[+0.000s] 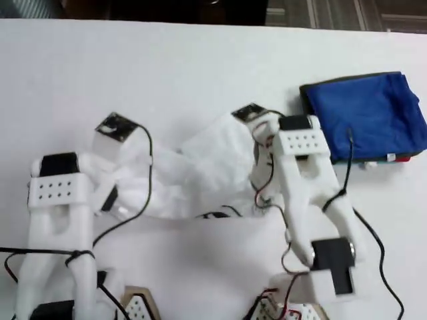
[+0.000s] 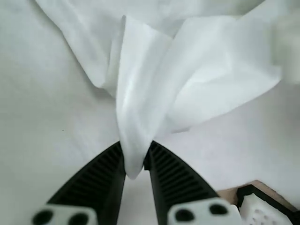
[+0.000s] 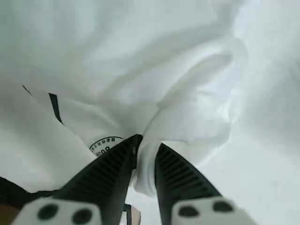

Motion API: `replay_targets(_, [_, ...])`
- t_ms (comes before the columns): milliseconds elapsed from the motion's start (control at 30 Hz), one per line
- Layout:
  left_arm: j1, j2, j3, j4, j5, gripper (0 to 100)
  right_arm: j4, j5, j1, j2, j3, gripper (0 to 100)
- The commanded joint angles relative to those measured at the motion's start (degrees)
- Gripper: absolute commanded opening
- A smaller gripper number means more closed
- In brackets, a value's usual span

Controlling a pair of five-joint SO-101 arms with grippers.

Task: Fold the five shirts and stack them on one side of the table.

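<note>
A white shirt (image 1: 200, 170) lies bunched between the two arms on the white table (image 1: 80, 73). My left gripper (image 2: 136, 161) is shut on a fold of the white shirt (image 2: 154, 84). A bunched edge of the shirt (image 3: 187, 117) is pinched in my right gripper (image 3: 145, 152), which is shut, with a round label (image 3: 105, 144) showing beside one finger. In the high view the left gripper (image 1: 113, 183) sits at the shirt's left end and the right gripper (image 1: 261, 143) at its right end. A folded stack with a blue shirt (image 1: 367, 113) on top lies at the right.
Cables (image 1: 143, 173) trail from both arms over the table. The arm bases (image 1: 140, 307) stand at the near edge. Open white table stretches behind the shirt and to the left. A dark floor (image 1: 320, 13) lies past the far edge.
</note>
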Motion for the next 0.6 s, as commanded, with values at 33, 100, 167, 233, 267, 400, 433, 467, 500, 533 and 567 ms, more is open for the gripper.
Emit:
replay_targets(33, [0.44,-0.97,-0.22,-0.88,0.53,3,0.75,1.85,0.04,-12.35,0.79,3.1])
replay_targets(100, [0.44,-0.97,-0.31,-0.97,0.35,3,2.68,1.93,0.04,-17.45,0.79,8.6])
replay_targets(167, [0.26,-0.97,0.04,-0.97,0.35,3,4.0,1.93,0.04,-22.55,0.09,17.4])
replay_targets(233, [0.26,-0.97,0.22,-0.97,0.53,3,3.91,1.93,0.04,-27.3,-1.41,25.0])
replay_targets(267, [0.26,-0.97,0.22,-0.88,0.62,3,3.82,1.93,0.04,-29.14,-2.37,27.4])
replay_targets(400, [0.35,-0.97,0.13,-0.88,0.62,3,2.95,1.32,0.04,-33.1,-5.1,27.9])
replay_targets(433, [0.44,-0.97,0.13,-0.88,0.62,3,1.27,1.23,-0.22,-32.66,-5.01,27.9])
replay_targets(467, [0.53,-0.97,0.13,-0.88,0.62,3,-1.01,0.44,-0.84,-31.69,-4.84,27.9])
replay_targets(500, [0.53,-0.97,-0.04,-0.88,0.62,3,-3.82,-0.79,-1.63,-29.85,-4.48,28.1])
replay_targets(533, [0.53,-1.05,-0.13,-0.88,0.62,3,-6.99,-1.93,-2.59,-27.12,-4.22,28.2])
replay_targets(567, [0.53,-1.05,-0.13,-0.88,0.62,3,-9.71,-2.81,-4.18,-23.69,-4.22,28.2])
